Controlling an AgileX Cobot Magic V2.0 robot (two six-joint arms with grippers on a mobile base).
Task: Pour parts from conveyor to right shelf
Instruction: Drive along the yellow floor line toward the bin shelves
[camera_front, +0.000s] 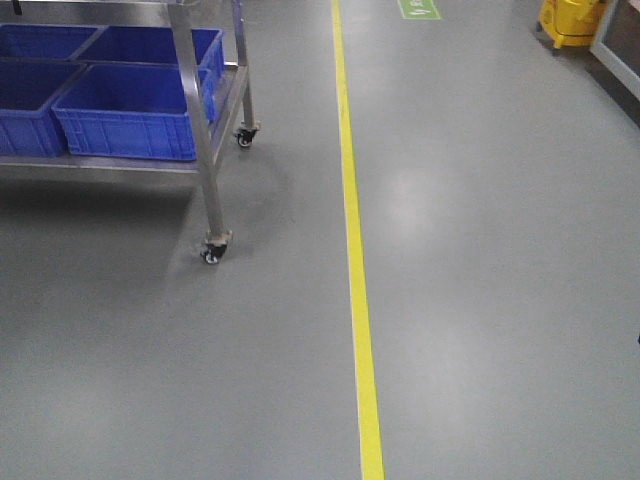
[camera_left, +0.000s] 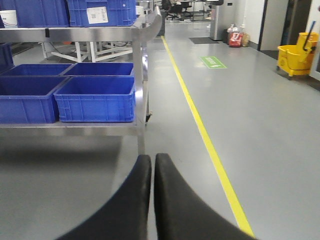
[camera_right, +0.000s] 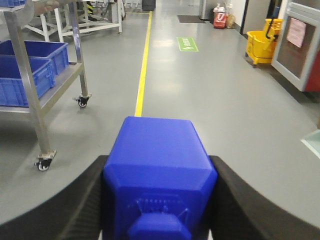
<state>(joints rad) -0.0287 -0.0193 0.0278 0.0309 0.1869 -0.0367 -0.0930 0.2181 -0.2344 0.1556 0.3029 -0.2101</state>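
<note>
**A:** yeah, right end effector (camera_right: 160, 210) is clamping the part (camera_right: 157, 155); left end effector (camera_left: 152, 195) is pinching shut, holding nothing.

**B:** and the shelf (camera_front: 207, 160) is sitting off left. Clipping it or missing a bin (camera_front: 125, 125) is risking the part hitting the floor (camera_front: 480, 250).

Blue bins (camera_front: 125, 125) on steel shelf (camera_front: 205, 160)

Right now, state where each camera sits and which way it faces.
Front view: high up, tilted down at the floor, shelf corner and yellow line; no robot body shows.
Left wrist: low, facing along the line; the shut left claw sits at the bottom.
Right wrist: low, facing likewise; the right claw grips a blue part.
Shared: all three show the shelf and line; both wrists show the bucket.
</note>
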